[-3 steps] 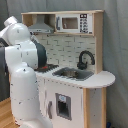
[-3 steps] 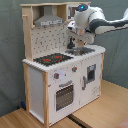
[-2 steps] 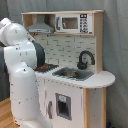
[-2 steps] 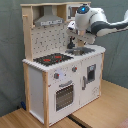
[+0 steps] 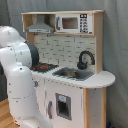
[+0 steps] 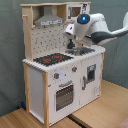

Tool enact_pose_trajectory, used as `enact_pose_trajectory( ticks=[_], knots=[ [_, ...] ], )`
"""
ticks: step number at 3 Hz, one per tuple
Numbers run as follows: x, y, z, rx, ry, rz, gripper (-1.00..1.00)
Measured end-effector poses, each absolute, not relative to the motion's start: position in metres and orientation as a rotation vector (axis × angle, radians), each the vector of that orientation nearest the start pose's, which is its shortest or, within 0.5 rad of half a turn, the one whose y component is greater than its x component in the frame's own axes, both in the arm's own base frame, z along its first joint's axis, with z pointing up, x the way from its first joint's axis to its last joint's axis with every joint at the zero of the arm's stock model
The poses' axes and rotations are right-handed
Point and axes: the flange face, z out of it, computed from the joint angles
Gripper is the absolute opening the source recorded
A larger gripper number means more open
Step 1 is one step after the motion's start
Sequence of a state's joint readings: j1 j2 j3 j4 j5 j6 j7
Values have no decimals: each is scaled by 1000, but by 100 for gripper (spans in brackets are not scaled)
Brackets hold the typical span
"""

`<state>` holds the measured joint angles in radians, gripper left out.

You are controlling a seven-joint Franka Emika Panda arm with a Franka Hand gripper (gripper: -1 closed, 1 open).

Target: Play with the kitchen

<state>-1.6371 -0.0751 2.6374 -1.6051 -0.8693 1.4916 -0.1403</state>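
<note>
The kitchen (image 5: 70,75) (image 6: 60,65) is light wood and white. It has a red-ringed black hob (image 5: 44,66) (image 6: 52,59), a grey sink (image 5: 75,73), a black faucet (image 5: 85,59), an oven door (image 6: 64,95), a hood (image 5: 40,26) (image 6: 50,21) and a microwave (image 5: 75,23). In the second exterior view my white arm reaches in from the second exterior view's right. Its dark gripper (image 6: 72,39) hangs near the sink end of the counter. In the first exterior view the gripper is hidden behind my own arm links (image 5: 17,65).
My arm's bulky base links fill the first exterior view's left, close to the kitchen's front corner. The kitchen stands on a wooden floor (image 6: 100,112) before a grey curtain (image 6: 10,50). A tile-patterned back (image 5: 62,50) rises behind the counter.
In the first exterior view my upper arm links have drawn back to the left, away from the hob. In the second exterior view the wrist has dropped slightly.
</note>
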Motion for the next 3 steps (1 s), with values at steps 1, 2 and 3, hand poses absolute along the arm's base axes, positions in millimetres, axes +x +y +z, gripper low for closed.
enact_pose_trajectory(
  ticks=[1,2,3],
  knots=[
    [363,460,597,1750,1203,300,100],
    [358,485,586,1625,1192,328,100],
    [356,506,578,1506,1185,354,100]
  ],
)
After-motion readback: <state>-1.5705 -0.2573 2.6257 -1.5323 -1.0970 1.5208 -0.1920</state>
